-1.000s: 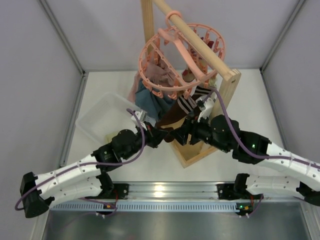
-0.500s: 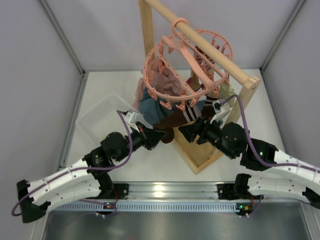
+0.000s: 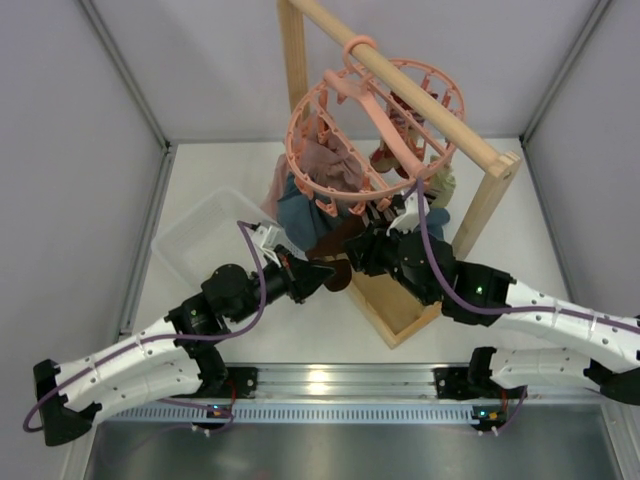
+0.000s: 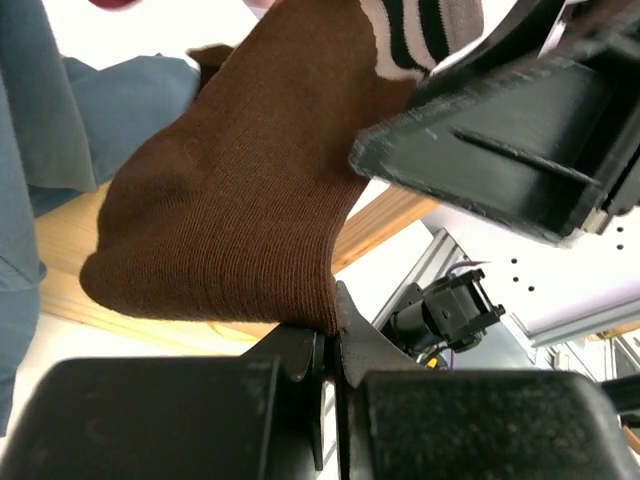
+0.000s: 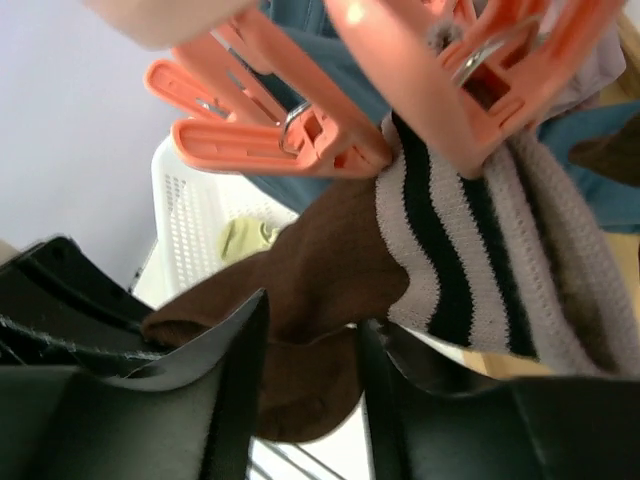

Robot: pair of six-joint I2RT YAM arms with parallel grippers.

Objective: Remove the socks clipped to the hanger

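Note:
The salmon-pink hanger (image 3: 375, 130) hangs from the wooden bar. A dark brown sock (image 3: 335, 262) (image 4: 230, 220) (image 5: 320, 280) with a striped cuff (image 5: 460, 270) is held at that cuff by two pegs (image 5: 290, 140). My left gripper (image 3: 328, 277) (image 4: 330, 335) is shut on the sock's lower edge. My right gripper (image 3: 366, 250) (image 5: 310, 365) is open just below the pegs, a finger on each side of the brown sock. A dark red sock (image 3: 384, 155) and a pale cream sock (image 3: 441, 186) hang on the hanger's far side.
The wooden rack frame (image 3: 400, 310) stands right under both grippers. A blue-grey cloth (image 3: 300, 205) and a dusty-pink garment (image 3: 325, 160) hang from the hanger's left side. A white basket (image 3: 195, 240) (image 5: 195, 220) holding a small yellow-green item (image 5: 245, 240) sits to the left.
The rack and hanger first swung to the right. My right gripper then moved left and up under the pegs, and its jaws narrowed around the brown sock. The left gripper kept its hold.

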